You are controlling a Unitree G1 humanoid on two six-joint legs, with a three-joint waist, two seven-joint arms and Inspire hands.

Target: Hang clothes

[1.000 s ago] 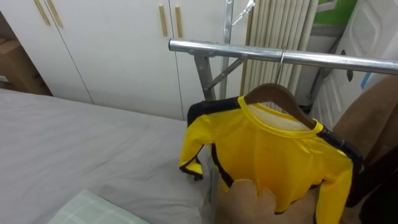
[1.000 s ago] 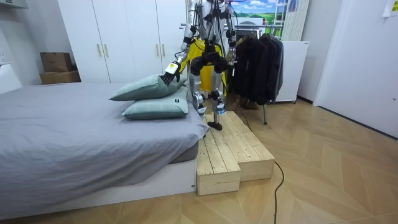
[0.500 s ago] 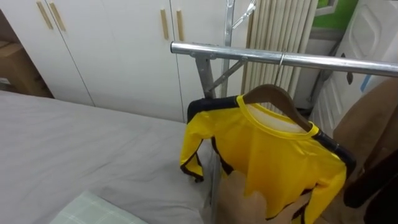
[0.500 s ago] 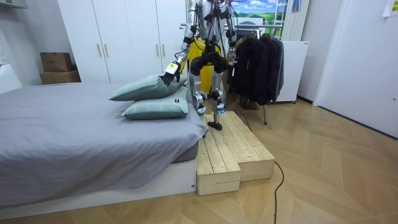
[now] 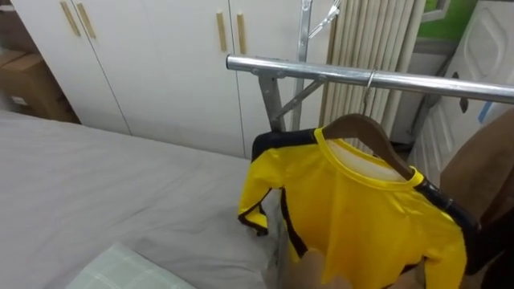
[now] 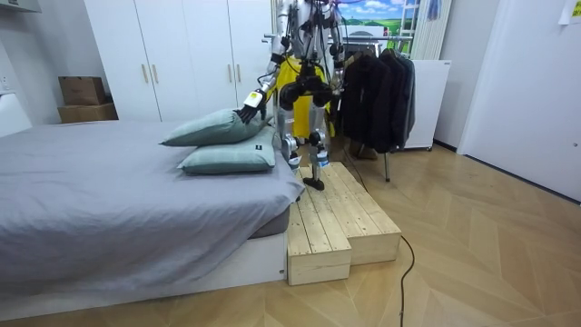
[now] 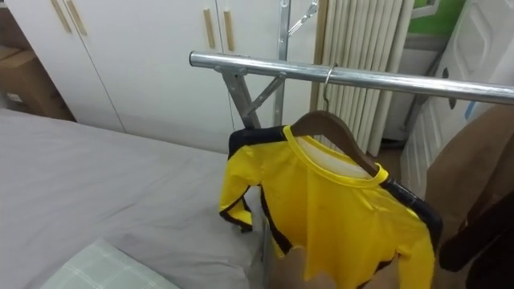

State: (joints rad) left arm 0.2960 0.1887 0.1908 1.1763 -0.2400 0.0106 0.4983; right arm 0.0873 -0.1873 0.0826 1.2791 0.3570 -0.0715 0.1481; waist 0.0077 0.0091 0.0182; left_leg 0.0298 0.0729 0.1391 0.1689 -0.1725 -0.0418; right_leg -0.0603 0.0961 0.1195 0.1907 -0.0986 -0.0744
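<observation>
The yellow shirt (image 5: 361, 217) runs off the bottom edge of the eye views, so its hem and right sleeve end are cut away. A blurred tan shape (image 5: 317, 271) rises there in front of it; what it is cannot be told. The wooden hanger (image 5: 363, 128) shows plainly in the collar opening, with only its ends hidden. The rail (image 5: 337, 76) and a brown garment (image 5: 491, 168) leave by the right edge, a cardboard box (image 5: 28, 84) by the left, and a pale pillow (image 5: 120, 269) by the near edge. In the room view the robot's body covers most of the shirt, and the left hand (image 6: 247, 109) is too small to read.
</observation>
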